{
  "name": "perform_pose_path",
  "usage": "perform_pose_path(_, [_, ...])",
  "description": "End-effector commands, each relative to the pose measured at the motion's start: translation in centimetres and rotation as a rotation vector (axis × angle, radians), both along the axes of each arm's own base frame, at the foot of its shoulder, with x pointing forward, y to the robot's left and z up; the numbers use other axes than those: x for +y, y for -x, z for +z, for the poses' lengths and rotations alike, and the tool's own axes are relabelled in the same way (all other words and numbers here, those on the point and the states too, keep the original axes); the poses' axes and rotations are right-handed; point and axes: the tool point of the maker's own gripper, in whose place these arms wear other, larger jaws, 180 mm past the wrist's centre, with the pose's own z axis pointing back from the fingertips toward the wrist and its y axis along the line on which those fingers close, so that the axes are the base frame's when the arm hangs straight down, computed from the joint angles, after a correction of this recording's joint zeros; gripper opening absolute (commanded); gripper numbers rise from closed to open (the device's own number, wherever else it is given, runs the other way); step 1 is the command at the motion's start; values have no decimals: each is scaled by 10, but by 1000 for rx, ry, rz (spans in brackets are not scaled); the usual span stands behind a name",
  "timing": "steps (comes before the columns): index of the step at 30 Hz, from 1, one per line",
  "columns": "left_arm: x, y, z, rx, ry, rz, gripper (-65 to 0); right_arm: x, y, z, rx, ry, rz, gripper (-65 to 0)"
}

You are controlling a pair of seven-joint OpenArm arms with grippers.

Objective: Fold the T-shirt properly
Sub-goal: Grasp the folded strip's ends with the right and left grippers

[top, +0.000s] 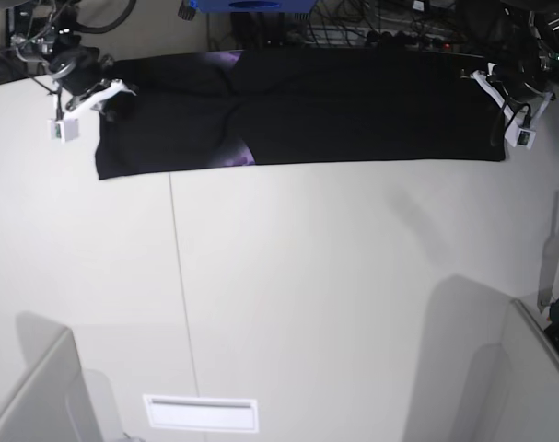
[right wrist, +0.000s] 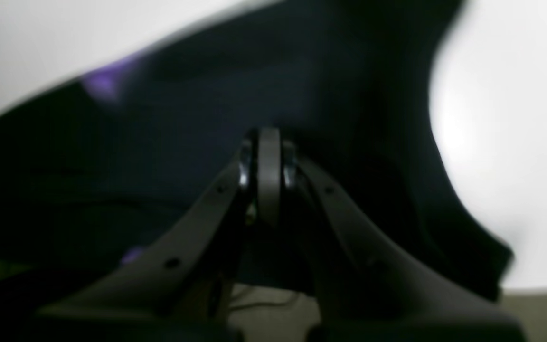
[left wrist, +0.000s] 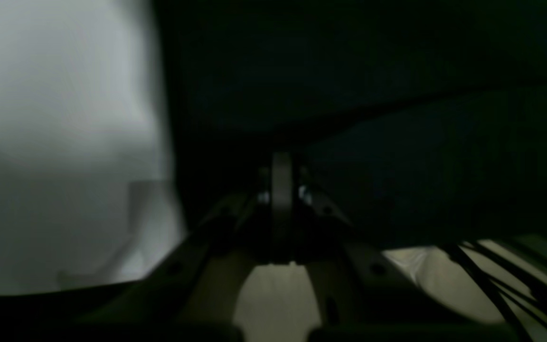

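Observation:
The black T-shirt [top: 353,106] is held up as a long band over the table's far edge, with a bit of purple print [top: 242,155] showing at its lower fold. My left gripper [top: 489,85] is at the band's right end. In the left wrist view its fingertips [left wrist: 282,161] are pressed together with dark cloth [left wrist: 397,95] draped over them. My right gripper [top: 109,92] is at the band's left end. In the right wrist view it [right wrist: 268,137] is shut into the black cloth [right wrist: 159,142], beside a purple patch [right wrist: 100,85].
The white table [top: 334,295] stretches toward the front, with a thin seam [top: 173,276] running down it. A white slotted plate [top: 201,412] sits at the front edge. Grey panels [top: 30,396] [top: 528,368] stand at both front corners. Cables and a blue object [top: 251,5] lie behind the far edge.

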Motion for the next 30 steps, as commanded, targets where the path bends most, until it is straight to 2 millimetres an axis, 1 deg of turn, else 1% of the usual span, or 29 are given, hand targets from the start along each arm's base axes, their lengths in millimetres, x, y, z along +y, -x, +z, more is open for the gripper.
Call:
perform_pose_path(1, [9, -1, 1, 7, -43, -7, -650, 0, -7, 5, -31, 10, -2, -650])
perform_pose_path(2, [9, -4, -1, 8, -60, -12, -650, -3, -6, 0, -17, 32, -6, -650])
perform_pose_path(3, [8, -5, -8, 16, -76, -19, -650, -5, -6, -6, -2, 57, -6, -650])
perform_pose_path(5, [9, -2, -23, 52, -114, -28, -650, -10, -8, -15, 22, 95, -6, -650])
perform_pose_path(6, [12, 3, -33, 77, -128, -24, -650, -12, -11, -20, 30, 100, -11, -650])
perform_pose_path(7, [12, 2, -41, 86, -127, -20, -650, -11, -15, -25, 37, 96, -18, -650])
perform_pose_path(8, [11, -3, -48, 85, -117, -12, -650, -12, -19, -30, 42, 94, -25, -650])
perform_pose_path(11, [13, -16, -53, 70, -94, 13, -650, -19, -36, -40, 48, 103, -37, -650])
perform_pose_path(13, [11, -29, -50, 43, -93, 11, -650, -22, -49, -43, 45, 111, -44, -650])
perform_pose_path(16, [13, -50, -41, -5, -101, 15, -650, -23, -75, -41, 20, 116, -46, -650])
perform_pose_path(18, [14, -60, -36, -17, -104, 17, -650, -25, -87, -42, 19, 125, -48, -650])
perform_pose_path(20, [15, -70, -30, -22, -106, 20, -650, -27, -96, -42, 17, 139, -47, -650])
perform_pose_path(22, [17, -78, -25, -29, -114, 19, -650, -27, -98, -39, 9, 144, -46, -650])
perform_pose_path(24, [18, -85, -13, -62, -126, 16, -650, -27, -102, -30, -20, 144, -49, -650])
perform_pose_path(25, [23, -88, -3, -89, -144, 26, -650, -26, -103, -25, -38, 144, -46, -650])
perform_pose_path(28, [42, -87, 23, -142, -194, 82, -650, -21, -108, -1, -116, 136, -36, -650])
perform_pose_path(30, [48, -87, 40, -196, -201, 90, -650, -16, -112, 12, -160, 113, -35, -650])
